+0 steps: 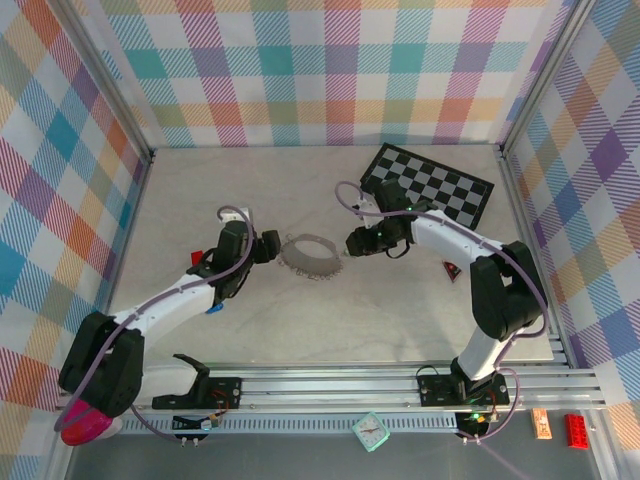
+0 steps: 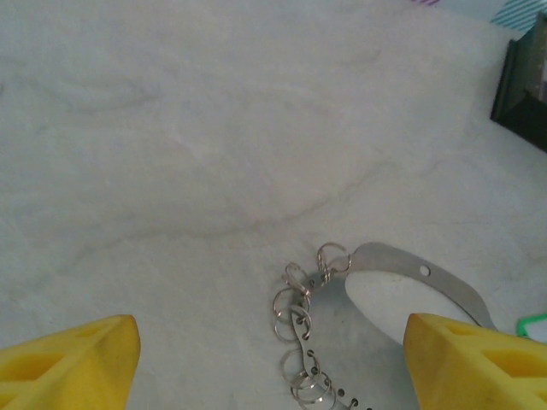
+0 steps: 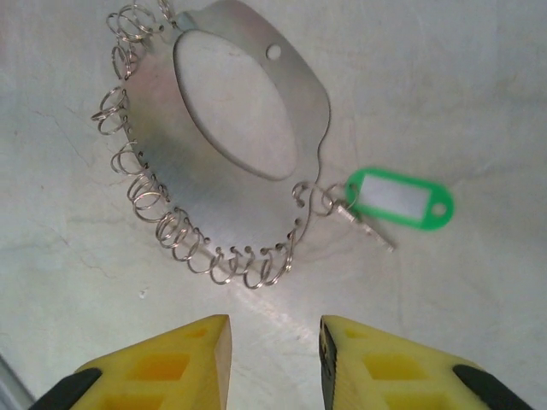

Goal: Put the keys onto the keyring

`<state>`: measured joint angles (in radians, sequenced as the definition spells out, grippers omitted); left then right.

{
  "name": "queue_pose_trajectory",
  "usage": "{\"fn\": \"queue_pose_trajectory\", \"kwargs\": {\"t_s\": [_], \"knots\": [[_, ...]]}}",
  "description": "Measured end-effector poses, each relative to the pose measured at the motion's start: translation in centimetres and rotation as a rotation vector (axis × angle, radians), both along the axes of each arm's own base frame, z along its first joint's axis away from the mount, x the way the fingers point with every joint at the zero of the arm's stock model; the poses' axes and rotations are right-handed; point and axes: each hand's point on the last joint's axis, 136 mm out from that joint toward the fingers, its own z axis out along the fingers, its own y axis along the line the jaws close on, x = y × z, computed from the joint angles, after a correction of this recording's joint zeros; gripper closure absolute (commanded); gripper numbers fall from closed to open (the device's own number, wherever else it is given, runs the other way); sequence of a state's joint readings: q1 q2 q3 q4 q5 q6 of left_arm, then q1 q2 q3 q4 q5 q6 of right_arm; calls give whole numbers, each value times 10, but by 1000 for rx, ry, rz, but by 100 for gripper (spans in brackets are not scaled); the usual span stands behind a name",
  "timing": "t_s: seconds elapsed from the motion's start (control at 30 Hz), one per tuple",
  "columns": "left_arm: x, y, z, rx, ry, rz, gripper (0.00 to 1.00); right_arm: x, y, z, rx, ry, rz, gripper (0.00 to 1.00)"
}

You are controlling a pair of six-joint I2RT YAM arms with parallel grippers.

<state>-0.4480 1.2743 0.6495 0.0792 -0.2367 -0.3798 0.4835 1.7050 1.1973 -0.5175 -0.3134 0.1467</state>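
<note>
The green key (image 3: 397, 199) lies against the keyring (image 3: 226, 209) rim, ahead-right of the right gripper (image 3: 275, 331), whose jaws stand slightly parted and empty.

keyring (image 3: 222, 209): flat grey metal hoop, one punched hole, small wire rings fringing one side, lying flat mid-table (image 1: 200, 200) | green-tagged key (image 3: 400, 198): flat just beside the hoop, tiny metal blade angled away, its wire ring touching the hoop's edge | blue key (image 1: 213, 310), red key (image 1: 452, 268): loose, well apart from the hoop
</note>
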Motion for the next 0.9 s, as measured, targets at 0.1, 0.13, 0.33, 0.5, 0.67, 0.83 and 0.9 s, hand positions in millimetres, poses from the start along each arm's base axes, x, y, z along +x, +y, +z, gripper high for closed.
{"fn": "queue_pose_trajectory", "kwargs": {"t_s": [0.1, 0.13, 0.33, 0.5, 0.67, 0.83, 0.9], "knots": [[-4, 3, -12, -21, 74, 48, 19, -5, 4, -5, 7, 54, -44, 67], [-6, 5, -15, -24, 95, 65, 19, -7, 6, -7, 7, 69, -54, 67], [-17, 16, -25, -43, 181, 161, 19, -10, 11, -28, -4, 157, -108, 67], [-21, 18, -29, -63, 204, 193, 19, -10, 13, -43, -9, 200, -124, 70], [-20, 18, -27, -71, 207, 201, 20, -9, 18, -56, -15, 232, -122, 72], [-20, 18, -26, -73, 206, 203, 20, -4, 23, -62, -19, 238, -119, 76], [-20, 18, -26, -73, 205, 203, 20, -2, 24, -63, -20, 236, -118, 78]]}}
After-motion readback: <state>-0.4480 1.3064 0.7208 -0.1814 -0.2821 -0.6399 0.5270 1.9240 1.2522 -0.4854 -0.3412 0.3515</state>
